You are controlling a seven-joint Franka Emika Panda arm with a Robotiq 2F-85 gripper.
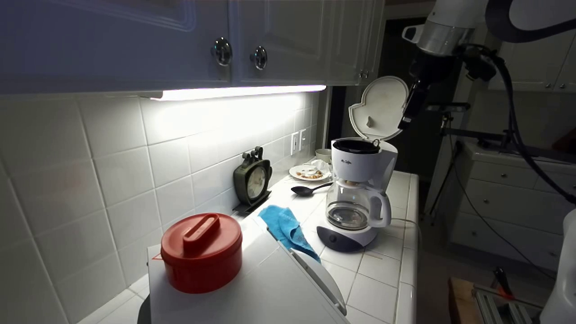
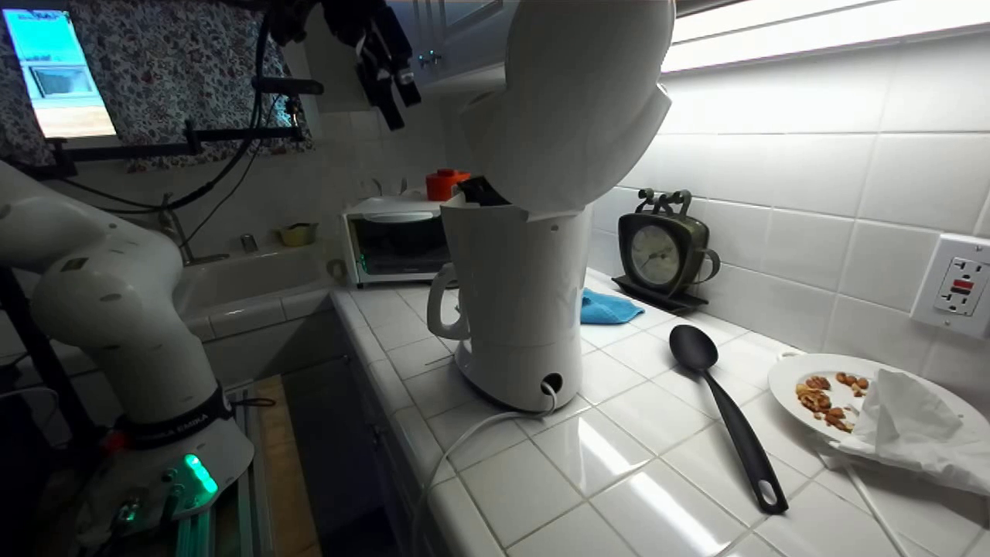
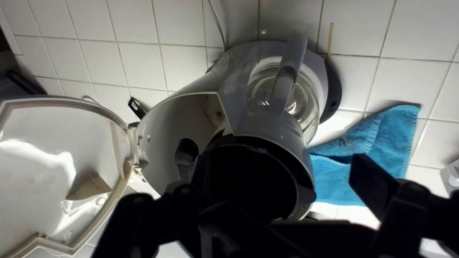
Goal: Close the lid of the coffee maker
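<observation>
The white coffee maker point(image 1: 357, 166) stands upright on the tiled counter and also shows in an exterior view point(image 2: 526, 286) and in the wrist view point(image 3: 265, 123). Its round white lid point(image 1: 382, 108) stands raised on its hinge, inner face showing; an exterior view shows the back of the lid point(image 2: 588, 100). In the wrist view the lid point(image 3: 39, 154) lies at the left. The dark basket opening is uncovered. My gripper point(image 3: 278, 172) is open and empty, above the basket, on the inner side of the lid. It also shows in both exterior views point(image 1: 405, 122) point(image 2: 402, 112).
A red lidded container point(image 1: 202, 256) sits on a white toaster oven point(image 1: 256, 288). A blue towel point(image 1: 288, 227), an old clock point(image 1: 253, 180), a black spoon point(image 2: 731, 418) and a plate of nuts point(image 2: 797, 387) are on the counter. Upper cabinets point(image 1: 279, 40) overhang it.
</observation>
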